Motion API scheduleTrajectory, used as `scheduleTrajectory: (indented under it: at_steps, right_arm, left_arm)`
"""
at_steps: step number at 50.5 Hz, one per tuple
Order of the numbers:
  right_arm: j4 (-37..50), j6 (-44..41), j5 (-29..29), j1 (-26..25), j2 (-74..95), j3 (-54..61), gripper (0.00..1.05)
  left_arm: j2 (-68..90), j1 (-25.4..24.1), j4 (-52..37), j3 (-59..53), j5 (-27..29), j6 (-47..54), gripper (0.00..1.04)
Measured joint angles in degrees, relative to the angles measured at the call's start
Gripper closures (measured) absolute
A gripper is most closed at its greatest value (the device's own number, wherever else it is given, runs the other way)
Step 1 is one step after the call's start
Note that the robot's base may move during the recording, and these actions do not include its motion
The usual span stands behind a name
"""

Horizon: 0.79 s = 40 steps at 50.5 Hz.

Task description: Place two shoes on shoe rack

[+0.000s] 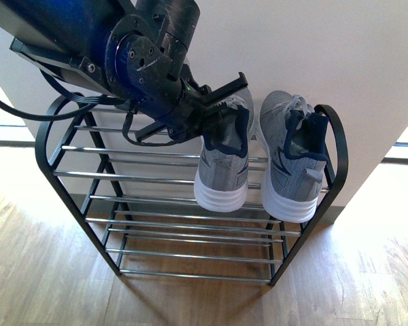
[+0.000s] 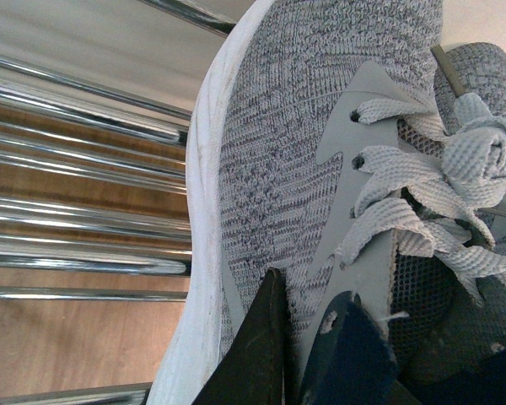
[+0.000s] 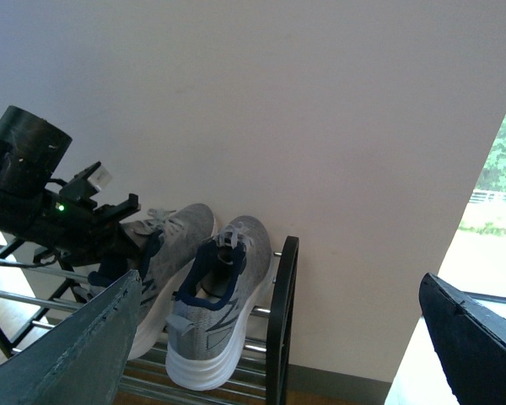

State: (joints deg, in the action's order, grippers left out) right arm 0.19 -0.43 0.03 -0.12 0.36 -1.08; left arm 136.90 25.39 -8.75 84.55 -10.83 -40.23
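The shoe rack (image 1: 190, 275) stands against the wall (image 1: 367, 61), its left half bare chrome, and the left arm reaches in over the top bars (image 1: 122, 151) from that side. The left gripper (image 1: 228, 105) is closed narrowly on the left-hand shoe (image 1: 224, 163). In the wrist view one finger lies on the outside of the grey knit and the other sits inside the navy collar. That shoe is on the top tier, toe to the wall, with its white heel hanging out past the front bar (whether the sole is fully bearing on the bars cannot be told). Just beside it, with a small gap, the right-hand shoe (image 1: 294, 163) sits the same way by the rack's right loop. Further right, the right gripper (image 3: 280, 283) hangs wide and empty, well apart from the rack. The risk, as I judge it, lies in letting go. An overhanging heel could tip the shoe forward off the thin bars. The inner finger could snag the collar on the way out and drag the shoe along, or nudge its neighbour.
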Motion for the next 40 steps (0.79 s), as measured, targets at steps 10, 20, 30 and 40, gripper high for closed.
scheduleTrajectory:
  at_steps: [10,20,30,40]
  right_arm:
    - [0.0,0.0,0.0,0.0,0.0,-0.02,0.09]
    - [0.0,0.0,0.0,0.0,0.0,-0.02,0.09]
    - [0.0,0.0,-0.02,0.0,0.0,-0.02,0.09]
    - [0.0,0.0,-0.02,0.0,0.0,-0.02,0.09]
  left_arm:
    - [0.26,-0.09,-3.21,-0.04,-2.27,-4.7,0.78]
    - [-2.54,-0.02,-3.45,-2.12,-4.61,-9.44,0.4]
    - [-15.76,0.07,3.34,-6.01,-5.22,-12.79,0.09]
    - [-31.52,-3.06,11.45,-12.09,1.18,-7.08,0.09]
